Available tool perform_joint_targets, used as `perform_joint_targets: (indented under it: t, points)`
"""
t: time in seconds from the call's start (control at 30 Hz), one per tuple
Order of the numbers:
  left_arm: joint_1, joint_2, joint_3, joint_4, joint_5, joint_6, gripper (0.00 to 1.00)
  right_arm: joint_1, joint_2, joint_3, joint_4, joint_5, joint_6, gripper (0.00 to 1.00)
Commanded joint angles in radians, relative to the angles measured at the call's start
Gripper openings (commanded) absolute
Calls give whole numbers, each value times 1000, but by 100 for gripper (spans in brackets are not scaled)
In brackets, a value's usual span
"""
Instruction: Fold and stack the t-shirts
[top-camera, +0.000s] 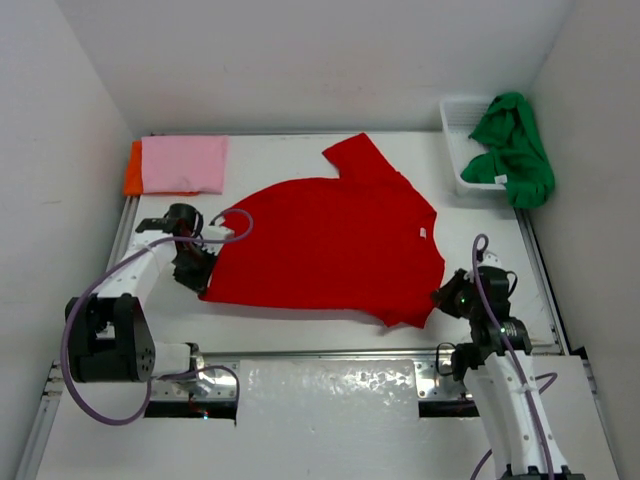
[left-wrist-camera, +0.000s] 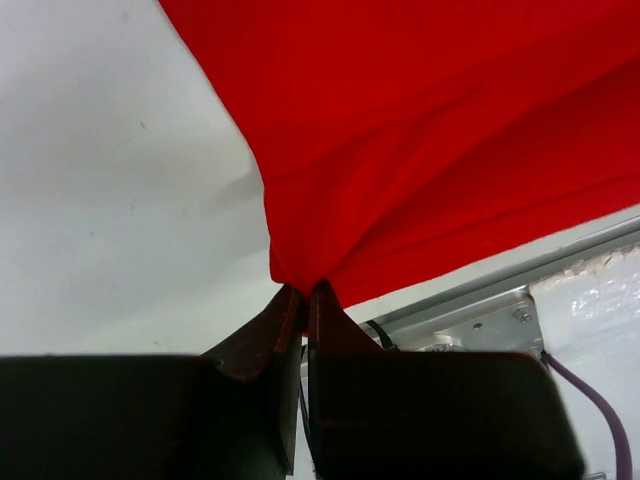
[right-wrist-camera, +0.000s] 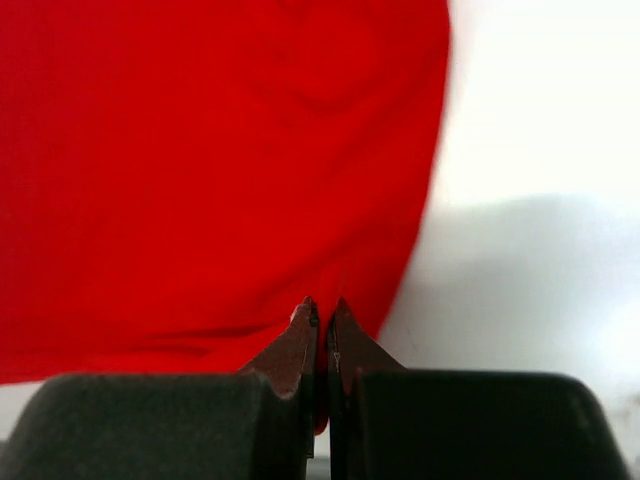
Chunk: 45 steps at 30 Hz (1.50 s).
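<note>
left gripper (left-wrist-camera: 303, 290): jaws pressed together, pinching a corner of the red t-shirt (top-camera: 330, 245) | right gripper (right-wrist-camera: 322, 305): jaws pressed together on its other near corner | red t-shirt: spread between both grippers on the table (top-camera: 270, 160) | beyond left gripper: folded pink t-shirt (top-camera: 185, 165) atop orange t-shirt (top-camera: 131, 172) | beyond right gripper: green t-shirt (top-camera: 515, 145) draped over white basket (top-camera: 452, 118)

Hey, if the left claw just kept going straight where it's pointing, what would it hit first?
The red t-shirt. The left claw is shut on its edge, and the cloth spreads out right ahead of it, so it would likely push into that shirt first.
</note>
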Motion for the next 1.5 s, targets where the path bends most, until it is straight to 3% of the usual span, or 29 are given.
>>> perform_joint_targets:
  t: [0.0,0.3,0.37,0.43,0.5,0.53,0.57,0.6,0.63,0.67,0.7,0.73,0.77,0.8,0.83,0.87,0.9,0.93,1.0,1.03,1.1,1.2,1.37,1.47]
  points:
    - [14,-61,-18,-7,-47,35,0,3,-23,-14,-79,-11,13,0]
    - [14,-65,-12,-7,-59,23,0,3,18,-5,-107,-43,-8,0]
    - [14,-44,17,52,-42,10,0,3,58,1,-6,-40,-1,0]
    - [13,52,145,146,-7,-31,0,3,243,54,208,-28,-7,0]
    - [10,166,390,212,25,-94,0,3,480,290,332,-42,-46,0]
    - [10,233,508,238,30,-124,0,1,753,427,349,-57,-71,0]
    - [10,384,784,258,33,-155,0,3,891,766,320,-74,-114,0]
    - [10,469,942,258,36,-219,0,3,1025,958,209,-86,-132,0]
    - [11,637,1124,242,30,-255,0,-2,1280,1172,143,-92,-140,0]
    - [11,716,1500,234,18,-287,0,-3,1404,1635,70,-94,-131,0]
    - [11,796,1672,241,-32,-354,0,-6,1529,1879,-56,-82,-114,0]
    - [11,880,1810,325,-63,-376,0,-19,1769,2143,-83,-73,-32,0]
    - [8,870,1838,406,-89,-382,0,-29,1850,2478,-65,-62,48,0]
    - [7,831,1766,507,-131,-373,0,-46,1882,2504,87,-63,127,0]
    - [10,706,1533,748,-143,-381,0,-71,1798,2301,197,-65,253,0]
    - [14,644,1426,860,-174,-384,0,-72,1703,2121,322,-51,271,0]
    - [13,605,1393,928,-178,-369,0,-71,1605,1969,579,-12,257,0]
    - [11,628,1431,895,-163,-367,0,-66,1536,1881,620,77,178,0]
    - [10,665,1572,848,-81,-367,0,-69,1541,2019,502,95,104,0]
    - [7,669,1576,844,-56,-366,0,-78,1569,2138,481,75,64,0]
    - [-13,637,1536,855,-19,-338,0,-88,1583,2165,487,72,47,0]
    - [-29,593,1428,866,-7,-287,0,-95,1489,2028,583,87,-14,0]
    - [-27,570,1367,837,2,-257,0,-97,1448,1969,518,13,-59,0]
    - [-29,507,1249,850,22,-223,0,-97,1327,1766,518,-8,-120,0]
